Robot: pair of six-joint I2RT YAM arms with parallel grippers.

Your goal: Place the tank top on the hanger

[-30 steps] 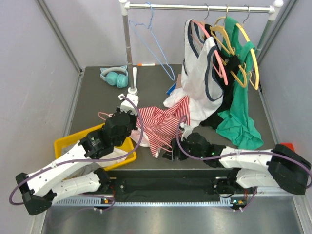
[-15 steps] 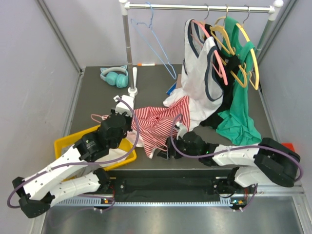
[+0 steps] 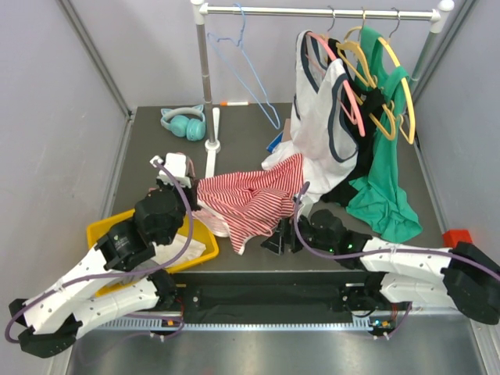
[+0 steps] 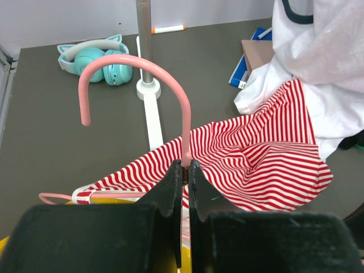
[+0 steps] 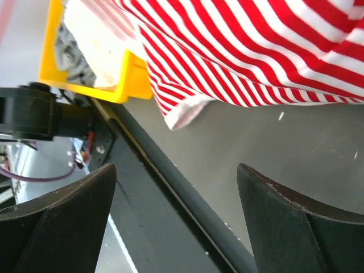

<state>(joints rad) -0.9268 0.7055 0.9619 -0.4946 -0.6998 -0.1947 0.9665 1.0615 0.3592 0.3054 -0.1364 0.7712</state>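
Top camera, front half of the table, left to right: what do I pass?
Yellow bin → red-striped tank top → green garment → small red block at the far right.

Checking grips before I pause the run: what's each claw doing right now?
Left claw: closed on the hanger.
Right claw: open, empty.

The dark grey tabletop [image 3: 148, 137] carries a red-and-white striped soft tank top [image 3: 250, 199] spread between the left claw [image 3: 168, 173] and the right claw [image 3: 283, 237]. Teal cat-ear headphones [image 3: 183, 123] and a white orange-capped marker [image 3: 233, 103] lie beyond the left claw. A yellow plastic bin [image 3: 205, 236] sits on the left claw's near side.
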